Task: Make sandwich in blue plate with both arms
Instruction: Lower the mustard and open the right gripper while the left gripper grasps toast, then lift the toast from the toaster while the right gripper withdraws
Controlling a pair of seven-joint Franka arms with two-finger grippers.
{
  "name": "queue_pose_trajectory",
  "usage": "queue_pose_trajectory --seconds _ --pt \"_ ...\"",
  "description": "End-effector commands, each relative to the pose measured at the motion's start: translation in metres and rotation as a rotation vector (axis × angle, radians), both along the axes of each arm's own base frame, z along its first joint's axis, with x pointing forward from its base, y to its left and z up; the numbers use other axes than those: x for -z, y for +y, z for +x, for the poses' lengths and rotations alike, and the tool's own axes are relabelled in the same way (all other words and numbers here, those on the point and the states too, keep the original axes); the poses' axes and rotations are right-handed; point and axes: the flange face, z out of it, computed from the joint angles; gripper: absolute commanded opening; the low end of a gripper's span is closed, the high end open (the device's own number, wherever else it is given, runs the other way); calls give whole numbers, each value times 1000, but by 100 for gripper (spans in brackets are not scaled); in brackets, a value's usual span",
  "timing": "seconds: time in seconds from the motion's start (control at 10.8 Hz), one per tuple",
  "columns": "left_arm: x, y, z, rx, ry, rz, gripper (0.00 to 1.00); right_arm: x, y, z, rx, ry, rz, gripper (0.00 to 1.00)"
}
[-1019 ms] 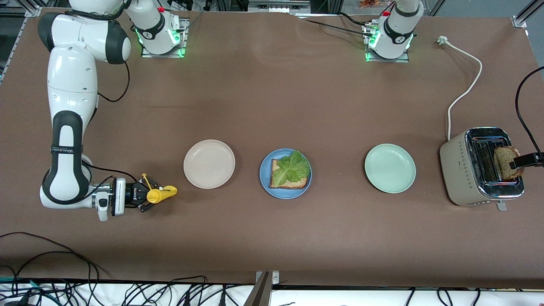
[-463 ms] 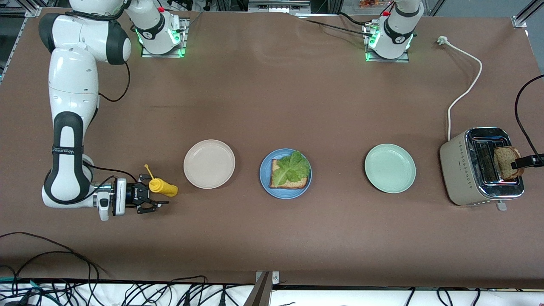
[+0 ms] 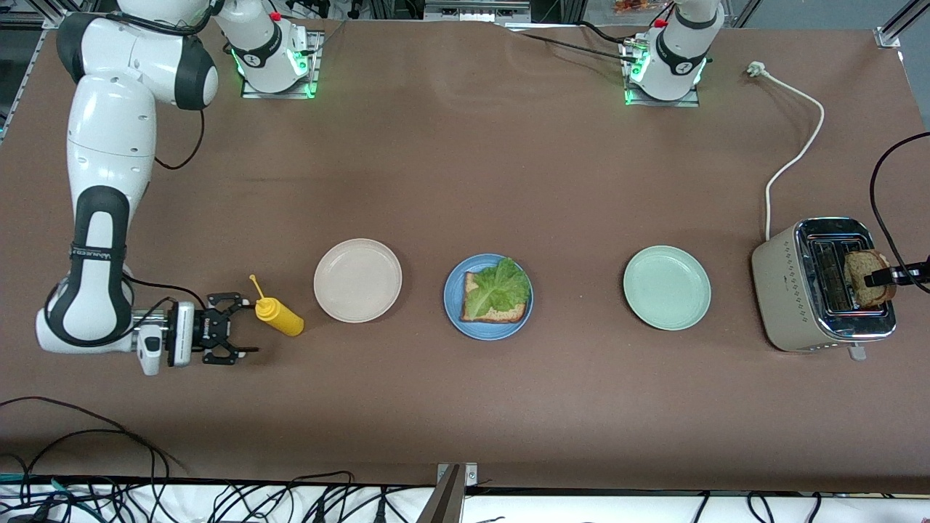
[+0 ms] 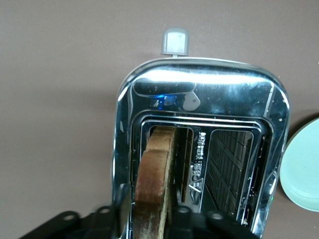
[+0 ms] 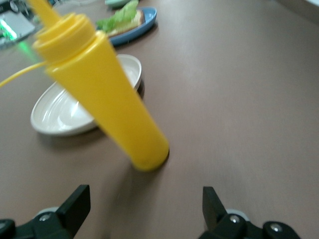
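Observation:
The blue plate (image 3: 452, 287) holds one brown bread slice (image 3: 503, 314) with a green lettuce leaf (image 3: 498, 289) on it; it also shows in the right wrist view (image 5: 144, 22). A second bread slice (image 3: 866, 280) stands partly out of the toaster (image 3: 792, 290) slot. My left gripper (image 3: 888, 276) is closing on that slice (image 4: 154, 174), one finger on each side, as seen in the left wrist view (image 4: 149, 219). My right gripper (image 3: 243, 325) is open and empty, low over the table beside the yellow squeeze bottle (image 3: 278, 316), toward the right arm's end.
The yellow bottle (image 5: 107, 99) stands on the table beside a cream plate (image 3: 357, 280). A mint-green plate (image 3: 667, 288) lies between the blue plate and the toaster. The toaster's white cord (image 3: 795, 152) runs toward the left arm's base.
My right gripper has let go of the yellow bottle, which now stands on the table, and has drawn back toward the right arm's end. The left gripper has moved down to its bread slice, which stayed in place.

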Motion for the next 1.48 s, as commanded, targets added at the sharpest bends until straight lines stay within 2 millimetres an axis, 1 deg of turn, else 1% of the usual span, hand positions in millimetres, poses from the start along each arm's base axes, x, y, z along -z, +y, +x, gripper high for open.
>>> queue_pose_trajectory --seconds 0.0,0.09,0.19,0.28,0.37,0.46,0.56,0.65,0.74,0.83,0.93,1.02,1.11,1.2,1.3,1.39 --pt "-8 -5 -4 1 29 -33 0 -73 -33 -14 24 92 -169 100" --pt "-10 -7 -6 3 41 -40 0 -109 -41 -15 50 137 -269 100" --pt "-13 -8 -7 6 48 -43 0 -140 -46 -16 97 181 -339 100" --pt "-17 -8 -7 12 47 -44 0 -167 -49 -20 146 230 -417 100" --pt "-27 -10 -8 17 41 -43 0 -191 -43 -22 185 267 -492 100" --pt "-41 -16 -12 24 47 -47 0 -214 -35 -24 236 308 -565 100" --pt "-64 -23 -11 33 29 -40 0 -238 -29 -29 303 350 -639 100" --pt "-79 -29 -13 46 26 -35 0 -259 -22 -35 366 383 -696 100" --pt "-88 -34 -16 52 39 -42 0 -275 -21 -43 461 439 -728 100" --pt "-113 -40 -19 67 11 -32 0 -293 -19 -51 557 484 -742 100" --pt "-132 -48 -18 110 -11 -33 0 -310 -8 -56 627 511 -767 100" --pt "-147 -59 -15 156 -36 -32 0 -328 1 -60 717 530 -801 100" --pt "-169 -79 -12 225 -71 -36 0 -344 16 -65 798 549 -826 100" --pt "-180 -106 -10 279 -75 -54 0 -356 29 -72 877 571 -844 100" --pt "-194 -139 -8 332 -99 -72 0 -366 39 -80 941 554 -854 100" --pt "-195 -172 -7 385 -78 -102 0 -370 46 -89 988 520 -862 100"
